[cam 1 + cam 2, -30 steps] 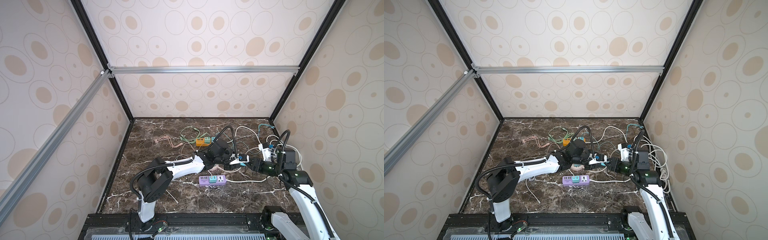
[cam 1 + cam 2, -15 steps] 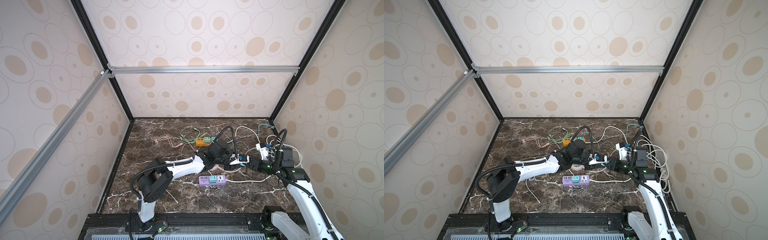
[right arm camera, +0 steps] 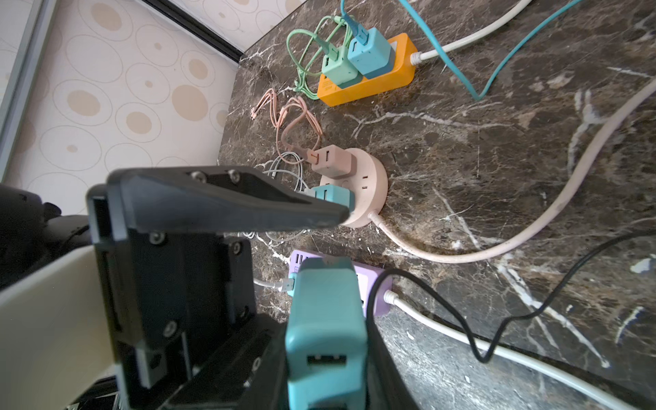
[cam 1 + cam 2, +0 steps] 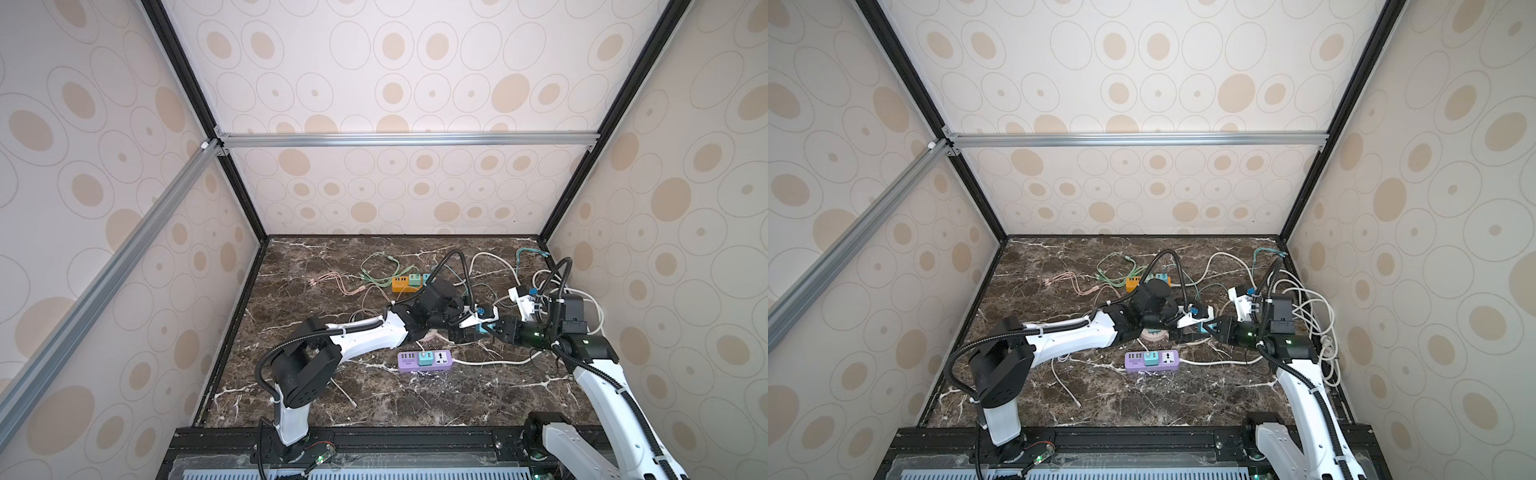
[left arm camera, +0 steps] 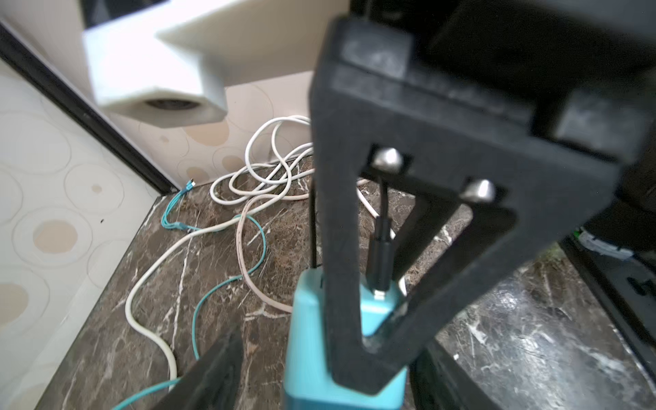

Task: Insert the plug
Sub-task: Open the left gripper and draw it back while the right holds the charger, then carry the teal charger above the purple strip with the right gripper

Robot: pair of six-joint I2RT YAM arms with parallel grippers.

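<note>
In both top views we see the left gripper and right gripper meet nose to nose beyond the purple strip, with the teal charger between them. The left wrist view shows the left jaws wide, a finger clear of the charger. The right gripper seems clamped on it, a black cable plugged in.
</note>
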